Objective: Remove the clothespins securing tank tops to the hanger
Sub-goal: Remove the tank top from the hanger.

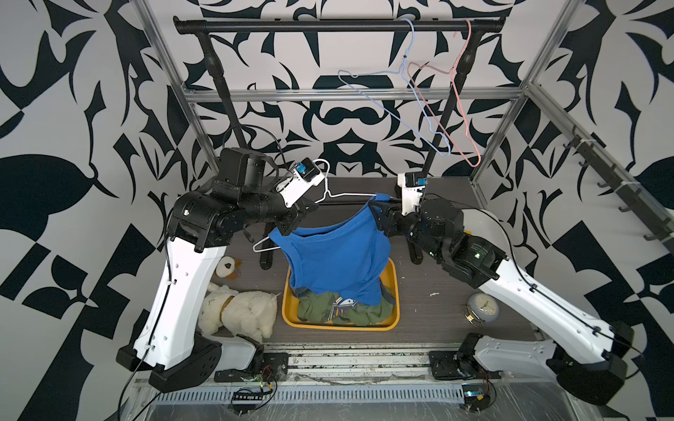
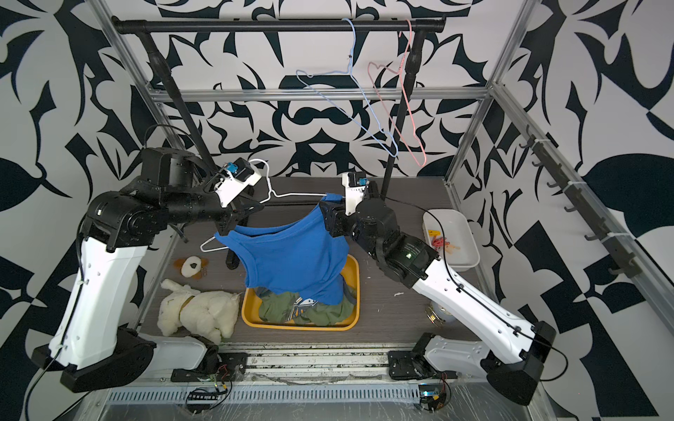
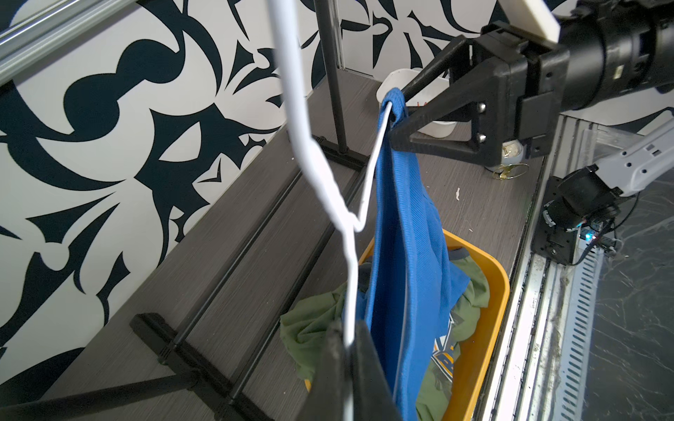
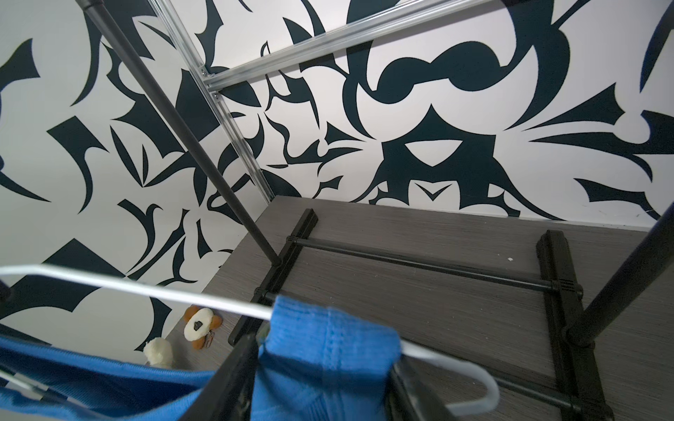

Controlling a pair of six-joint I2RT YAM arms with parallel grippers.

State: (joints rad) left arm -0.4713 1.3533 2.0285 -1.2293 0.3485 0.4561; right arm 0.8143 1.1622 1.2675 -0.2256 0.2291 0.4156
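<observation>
Left fingers [image 3: 372,375] pinching white hanger [image 3: 290,73] | right fingers [image 4: 226,379] astride blue tank top [image 4: 328,346] strap, grip unclear

A blue tank top [image 1: 335,255] shows matt, finely ribbed knit cloth. The white hanger [image 3: 328,175] is smooth coated wire with a slight sheen. The olive tank tops [image 1: 313,310] are soft, dull cloth, crumpled in a glossy yellow plastic tray [image 1: 339,326]. The table [image 1: 430,313] has a matt grey wood-grain finish. The plush dog [image 1: 240,313] is shaggy white fleece, and the rack [image 1: 328,26] is matt black tubing.
</observation>
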